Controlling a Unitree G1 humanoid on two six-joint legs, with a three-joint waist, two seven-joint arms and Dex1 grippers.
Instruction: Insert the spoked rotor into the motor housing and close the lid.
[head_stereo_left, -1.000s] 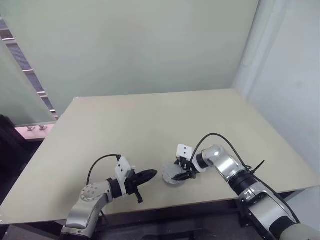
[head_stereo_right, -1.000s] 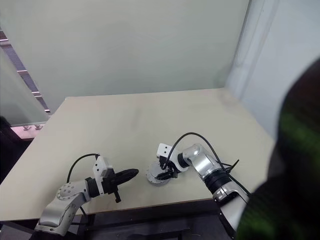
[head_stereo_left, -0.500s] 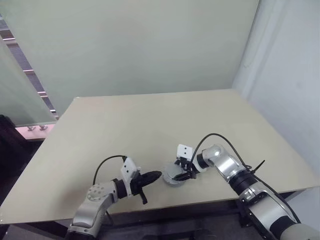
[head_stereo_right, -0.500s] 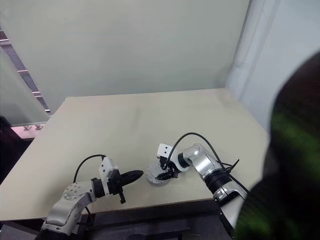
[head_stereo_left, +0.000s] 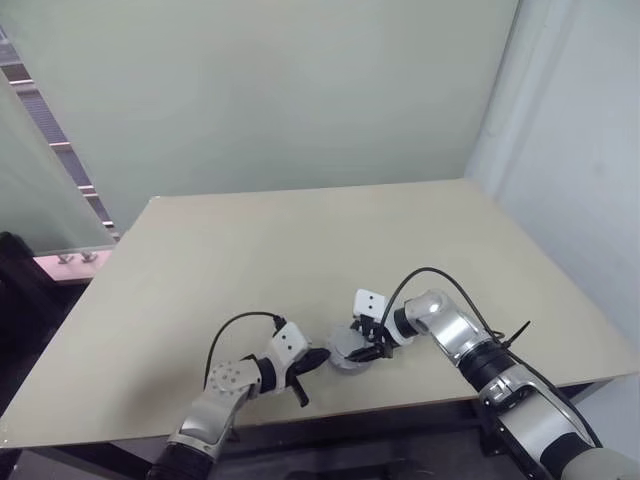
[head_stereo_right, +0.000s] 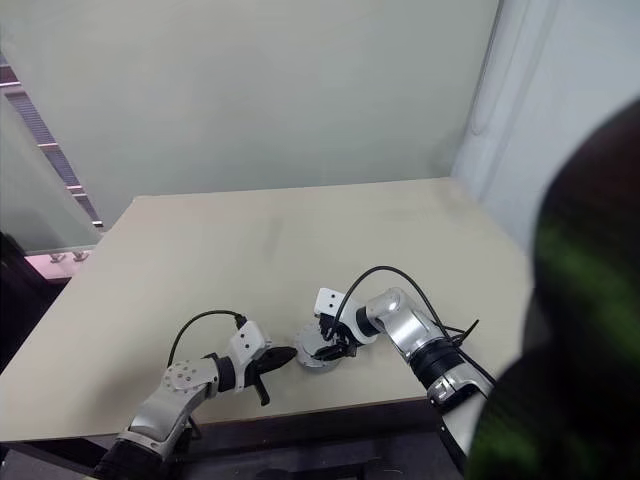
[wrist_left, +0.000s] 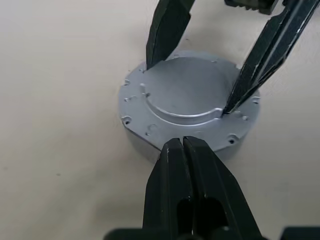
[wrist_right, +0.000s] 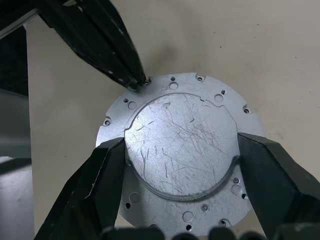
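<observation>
Left eye view: the lid (head_stereo_left: 347, 349) lies flat near the table's (head_stereo_left: 300, 250) front edge. The right gripper (head_stereo_left: 374, 346), at its 3 o'clock, grips the lid's raised centre (wrist_right: 181, 149) between wide-spread fingers (wrist_right: 107, 180). The left gripper (head_stereo_left: 313, 358), fingers pressed together, touches the rim at 9 o'clock.

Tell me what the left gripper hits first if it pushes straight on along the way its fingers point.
Most likely the rim of the lid: the left gripper, fingers shut, points at its near edge, seemingly about touching it. The right gripper straddles the lid's raised centre.
</observation>
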